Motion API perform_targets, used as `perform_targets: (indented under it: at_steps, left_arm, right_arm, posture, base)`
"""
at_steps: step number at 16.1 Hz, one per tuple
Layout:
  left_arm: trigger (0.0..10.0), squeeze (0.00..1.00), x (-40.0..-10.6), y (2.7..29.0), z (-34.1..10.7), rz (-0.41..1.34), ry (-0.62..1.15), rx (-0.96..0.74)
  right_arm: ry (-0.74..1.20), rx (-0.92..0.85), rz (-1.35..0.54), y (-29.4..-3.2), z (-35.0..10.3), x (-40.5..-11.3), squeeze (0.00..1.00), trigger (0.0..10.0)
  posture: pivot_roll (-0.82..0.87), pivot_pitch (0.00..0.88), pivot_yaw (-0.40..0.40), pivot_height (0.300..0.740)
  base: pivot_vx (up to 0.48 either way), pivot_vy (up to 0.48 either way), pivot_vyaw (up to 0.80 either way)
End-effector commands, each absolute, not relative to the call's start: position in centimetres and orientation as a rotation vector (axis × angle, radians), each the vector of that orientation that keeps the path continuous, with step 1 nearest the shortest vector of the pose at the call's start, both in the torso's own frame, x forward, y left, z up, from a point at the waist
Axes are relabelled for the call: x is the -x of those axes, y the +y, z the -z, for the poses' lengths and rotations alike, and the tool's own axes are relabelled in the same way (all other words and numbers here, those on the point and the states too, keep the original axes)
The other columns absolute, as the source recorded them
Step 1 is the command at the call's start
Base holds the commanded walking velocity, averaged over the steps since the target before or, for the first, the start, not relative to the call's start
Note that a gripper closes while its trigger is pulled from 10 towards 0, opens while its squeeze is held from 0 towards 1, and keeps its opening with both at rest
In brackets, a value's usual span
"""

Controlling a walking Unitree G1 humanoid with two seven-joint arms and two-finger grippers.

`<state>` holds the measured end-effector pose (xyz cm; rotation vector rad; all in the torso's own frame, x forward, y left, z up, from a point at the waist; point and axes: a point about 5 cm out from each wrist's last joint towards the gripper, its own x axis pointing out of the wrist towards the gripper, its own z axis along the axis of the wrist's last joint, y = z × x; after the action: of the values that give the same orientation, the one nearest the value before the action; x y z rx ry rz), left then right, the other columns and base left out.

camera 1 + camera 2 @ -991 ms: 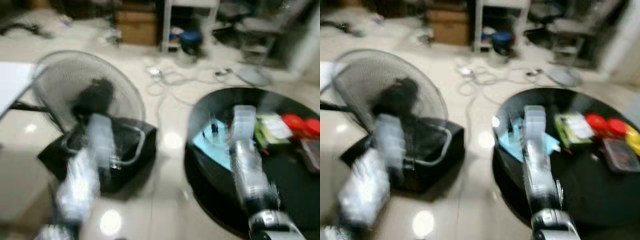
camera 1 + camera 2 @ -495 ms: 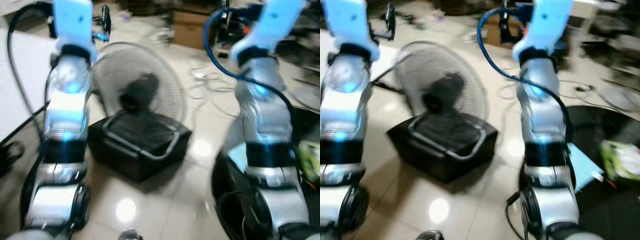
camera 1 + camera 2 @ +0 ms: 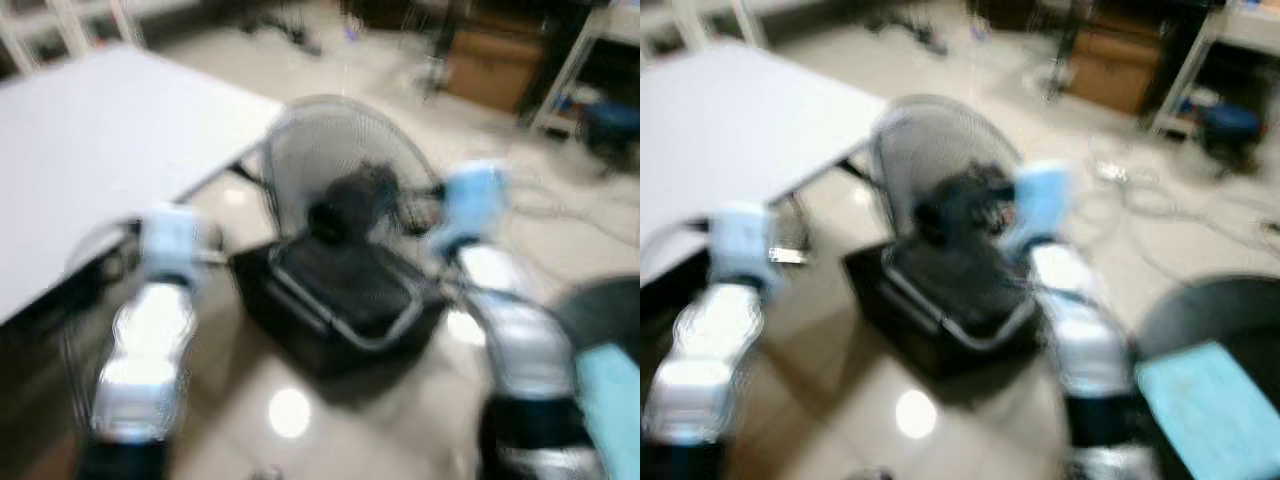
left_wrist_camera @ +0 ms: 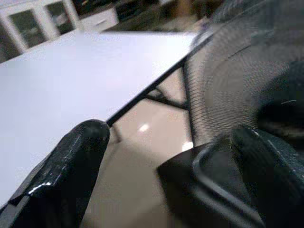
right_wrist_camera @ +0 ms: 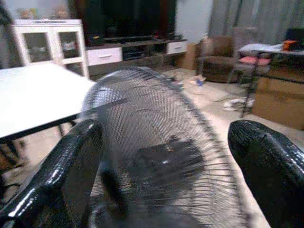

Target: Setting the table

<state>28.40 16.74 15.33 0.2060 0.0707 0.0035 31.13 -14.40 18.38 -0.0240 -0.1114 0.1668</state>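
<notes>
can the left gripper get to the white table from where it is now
Probably yes. The left gripper is open and holds nothing, and the white table lies ahead on its side with bare floor between; the fan stands off to its right.

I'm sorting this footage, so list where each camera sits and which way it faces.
Eye views: on the head, looking down at the floor fan, white table, both silver arms.
Left wrist: along the left gripper toward table and fan.
Right wrist: along the right gripper at the fan.
All share the fan.

Glossy tiled floor [image 3: 290, 415], wire-mesh fan [image 5: 156, 142], matt white table [image 4: 61, 80].
</notes>
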Motion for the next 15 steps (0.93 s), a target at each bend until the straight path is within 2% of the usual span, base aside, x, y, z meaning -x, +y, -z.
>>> perform_targets:
  at_steps: [1,4,7,10,15]
  left_arm:
    - [10.0,0.0,-27.9,17.0,-15.8,0.0,0.069,-0.208]
    - [10.0,0.0,-27.2,14.3,-16.7,0.119,-0.004,-0.175]
    - [10.0,0.0,-28.4,13.4,-16.7,0.161,0.028,-0.131]
    - [10.0,0.0,-28.2,12.7,-15.4,0.207,0.074,-0.135]
    - [10.0,0.0,-27.8,13.5,-14.3,0.117,0.086,-0.146]
  right_arm:
    - [-0.112,-0.004,-0.202,-13.6,-18.5,-30.5,0.0,10.0]
    - [-0.017,-0.06,-0.257,-12.4,-16.0,-28.1,0.0,10.0]
    - [-0.008,-0.012,-0.198,-12.8,-16.1,-28.7,0.0,10.0]
    - [-0.004,0.034,-0.176,-12.1,-16.4,-28.7,0.0,10.0]
    - [0.02,0.06,-0.246,-10.6,-16.1,-28.6,0.0,10.0]
  posture:
    - [0.05,0.0,-0.023,0.74]
    - [0.04,0.0,0.021,0.74]
    - [-0.01,0.0,0.065,0.74]
    - [-0.05,0.0,0.105,0.74]
    - [-0.01,0.0,0.059,0.74]
  base:
    - [0.0,0.0,0.79]
    - [0.0,0.0,0.8]
    - [0.0,0.0,0.8]
    - [0.0,0.0,0.8]
    - [0.0,0.0,0.8]
